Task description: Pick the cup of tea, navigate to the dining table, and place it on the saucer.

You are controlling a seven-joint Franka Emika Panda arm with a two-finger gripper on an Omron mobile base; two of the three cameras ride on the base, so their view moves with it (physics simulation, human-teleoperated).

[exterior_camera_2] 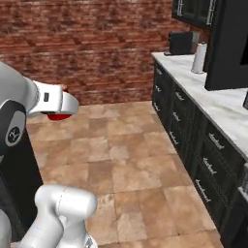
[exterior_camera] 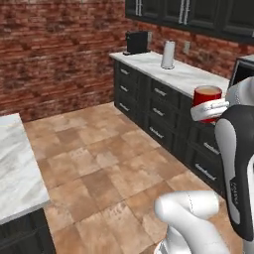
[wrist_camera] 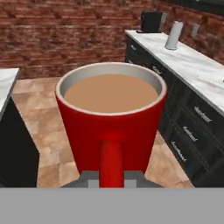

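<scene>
The gripper (exterior_camera: 211,110) clamps the handle of the cup of tea (wrist_camera: 111,127), brimming with light-brown liquid, above the tiled floor (exterior_camera: 114,168).

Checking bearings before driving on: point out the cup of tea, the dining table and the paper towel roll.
cup of tea (wrist_camera: 111,127): hand view, red front wall.
dining table (exterior_camera: 15,168): left base view, marble top.
paper towel roll (exterior_camera: 168,54): left base view, side.
</scene>
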